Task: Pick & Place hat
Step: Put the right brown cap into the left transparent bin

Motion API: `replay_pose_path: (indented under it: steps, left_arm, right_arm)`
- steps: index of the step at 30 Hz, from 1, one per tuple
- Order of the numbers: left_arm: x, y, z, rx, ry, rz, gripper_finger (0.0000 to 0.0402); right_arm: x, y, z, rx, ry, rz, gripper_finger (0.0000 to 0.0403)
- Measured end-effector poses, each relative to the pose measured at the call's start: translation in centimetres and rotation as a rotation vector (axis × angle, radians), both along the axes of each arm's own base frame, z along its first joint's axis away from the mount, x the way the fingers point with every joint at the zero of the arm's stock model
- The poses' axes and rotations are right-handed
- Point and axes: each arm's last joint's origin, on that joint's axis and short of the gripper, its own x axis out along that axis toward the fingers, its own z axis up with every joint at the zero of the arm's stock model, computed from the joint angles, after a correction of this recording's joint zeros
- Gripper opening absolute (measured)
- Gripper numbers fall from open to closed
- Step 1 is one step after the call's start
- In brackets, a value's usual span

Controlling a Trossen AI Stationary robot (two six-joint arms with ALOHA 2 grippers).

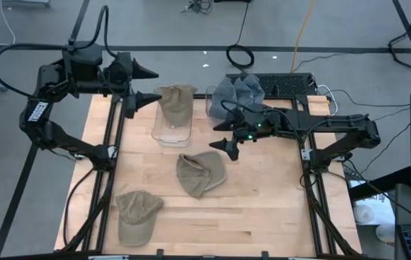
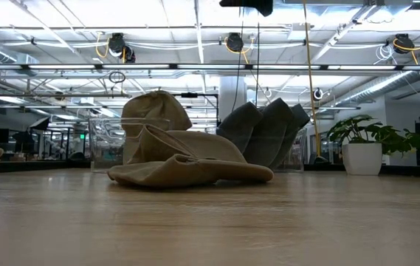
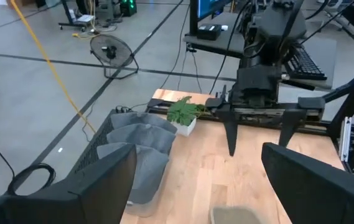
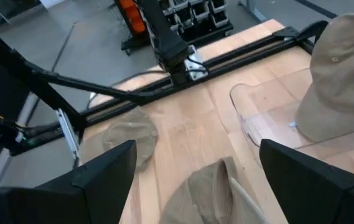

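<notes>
A tan cap point(image 1: 200, 173) lies crumpled near the middle of the wooden table point(image 1: 277, 209), free of both grippers, and it is judged to be the next hat to be picked, since the right gripper point(image 1: 228, 136) hangs just beyond its far right edge. That gripper is held above the table with its jaws apart and nothing between them, a posture suited to a descent onto the cloth; in the right wrist view the cap point(image 4: 211, 193) is seen directly below and between the two dark fingers point(image 4: 102, 171). A second tan cap point(image 1: 176, 103) is already set in the clear plastic bin point(image 1: 171, 130) at the far side of the table, draped over the bin's far rim, which suggests that the bin is the place of deposit. A third tan cap point(image 1: 136, 215) is left at the near left corner, well apart from the others, apparently waiting its turn. A group of grey caps point(image 1: 236, 92) is stacked upright in another clear container just to the right of the bin, probably kept sorted by colour. The left gripper point(image 1: 141, 85) is held high at the far left, beside the bin, with its jaws wide apart and empty, as if parked clear of the working arm.
</notes>
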Motion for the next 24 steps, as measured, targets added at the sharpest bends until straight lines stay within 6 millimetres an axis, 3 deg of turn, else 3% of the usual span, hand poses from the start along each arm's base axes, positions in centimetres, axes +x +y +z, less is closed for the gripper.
replay_pose_path:
  steps: [6,12,18,24]
  left_arm:
    - [-0.2,-0.1,0.0,-0.022,-0.002,0.005,0.0351]
    - [-0.3,-0.1,-0.1,-0.049,0.004,0.010,0.0351]
    - [-0.3,-0.4,-0.1,-0.048,0.002,-0.005,0.0351]
    - [-0.3,-0.4,-0.1,-0.050,0.002,-0.005,0.0351]
  right_arm:
    - [-0.8,-0.4,-1.9,0.013,0.210,-0.075,0.0330]
    - [-0.1,-0.4,-4.1,0.033,0.267,-0.088,0.0349]
    - [0.3,-0.6,-8.3,0.034,0.271,-0.103,0.0352]
    - [0.1,-0.7,-12.2,-0.074,0.235,-0.041,0.0347]
